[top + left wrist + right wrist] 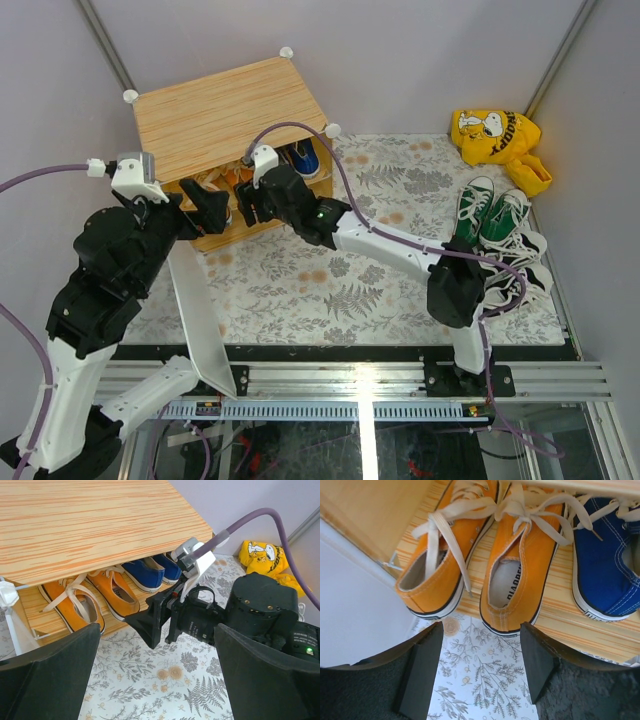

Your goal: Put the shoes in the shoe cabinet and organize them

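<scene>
Right pincer (481,627): jaws wide, nothing between them, not touching anything. Directly ahead of the fingertips are the heels of the orange pair (520,565), side by side on the wooden shelf (570,622) of the shoe cabinet (225,110), toes pointing in. The right orange shoe's heel overhangs the shelf edge a little. Blue shoe (605,565) is on the same shelf, just right of the orange ones; the left wrist view shows a second blue one beside it.

Left pincer (213,208): also spread wide and empty, just left of the right pincer, at the cabinet front. White door panel (200,310) is swung open, running back from it toward the bases.

Under both pincers is the floral cloth (300,280) covering the worktop. Well off to the right and behind the right pincer are the green pair (490,210), upright on the cloth, and white shoes (520,265) next to them, by the right arm's elbow. Yellow bag (495,135) is in the far right corner. Plain grey walls all round.

Right arm: reaches low and diagonally from its base across the worktop to the cabinet, forearm close to level. Left arm: elbow folded high, wrist close to level, pointing at the cabinet opening. Purple cable loops over each wrist.
</scene>
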